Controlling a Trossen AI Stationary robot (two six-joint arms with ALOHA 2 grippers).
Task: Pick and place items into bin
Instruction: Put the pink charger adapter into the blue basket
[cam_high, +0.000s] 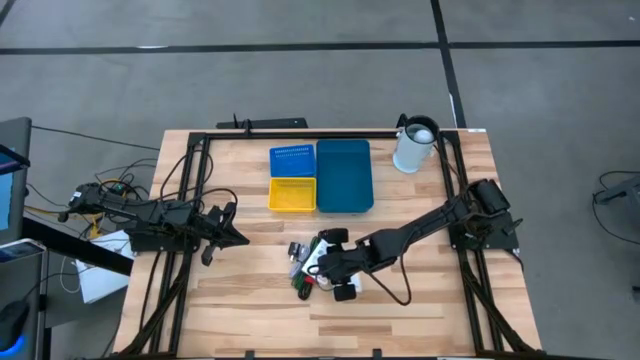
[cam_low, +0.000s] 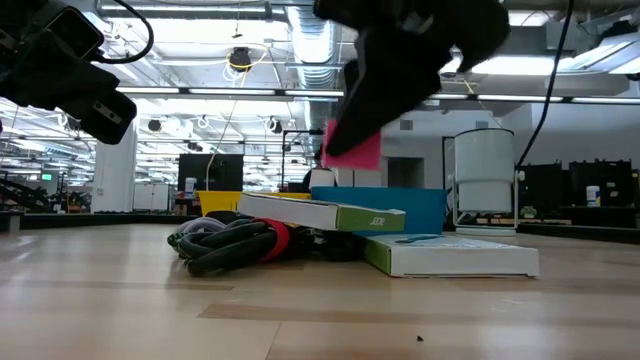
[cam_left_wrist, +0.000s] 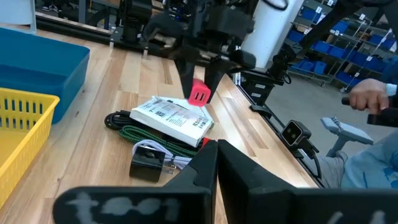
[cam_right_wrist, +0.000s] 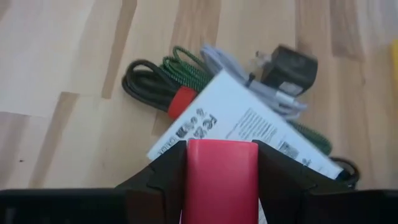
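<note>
The pile of items lies on the table in front of the bins. It holds a white printed box, coiled green and black cords with a red band, and a black plug on a white cord. In the low view a second white box lies flat beside the first. My right gripper hangs above the pile, shut on a red-pink piece. My left gripper waits shut at the table's left, clear of the pile. My right gripper pinches the red-pink piece between its two fingers, one on each side of the piece. The fingers come from above, pointing down. The piece is lifted clear above the white box, its lower end showing below the fingertips.
A yellow basket, a small blue basket and a larger blue bin stand just beyond the pile. A white jug stands at the far right corner. A person's hand shows beyond the table's near side.
</note>
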